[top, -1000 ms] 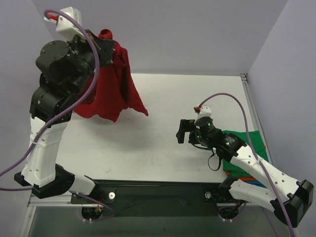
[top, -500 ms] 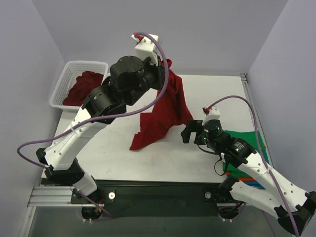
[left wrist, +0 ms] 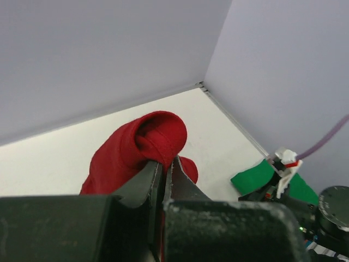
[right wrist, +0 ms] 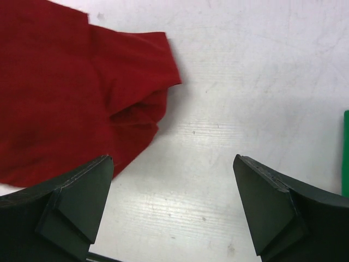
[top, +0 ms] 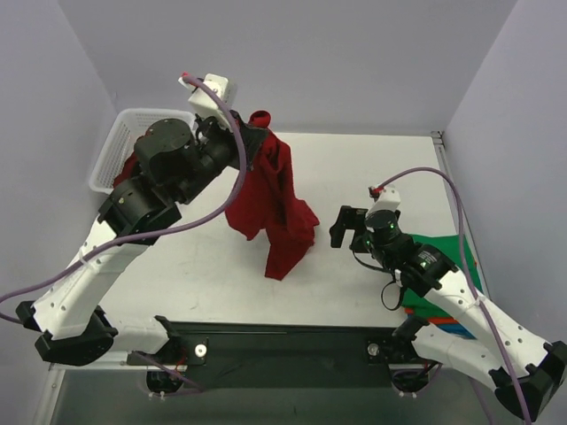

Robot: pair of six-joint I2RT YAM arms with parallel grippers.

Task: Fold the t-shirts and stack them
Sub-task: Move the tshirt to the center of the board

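Note:
My left gripper (top: 255, 133) is raised high over the table and shut on a deep red t-shirt (top: 270, 208). The shirt hangs down from it, its lower end touching the table. In the left wrist view the cloth bunches (left wrist: 150, 139) over the closed jaws of the left gripper (left wrist: 165, 164). My right gripper (top: 344, 226) is open and empty, just right of the hanging shirt. In the right wrist view the red t-shirt (right wrist: 65, 98) lies left of the open right gripper (right wrist: 174, 185). A stack of folded t-shirts, green on top (top: 461, 257), sits at the right edge under the right arm.
A white lattice basket (top: 120, 146) with more red cloth (top: 128, 168) stands at the back left, partly behind my left arm. The table's right rim (top: 452, 186) runs next to the folded stack. The green stack shows in the left wrist view (left wrist: 253, 177).
My left arm swung the red shirt right toward the centre, then back left a little; the shirt's lower end now rests on the table. The right gripper edged slightly right.

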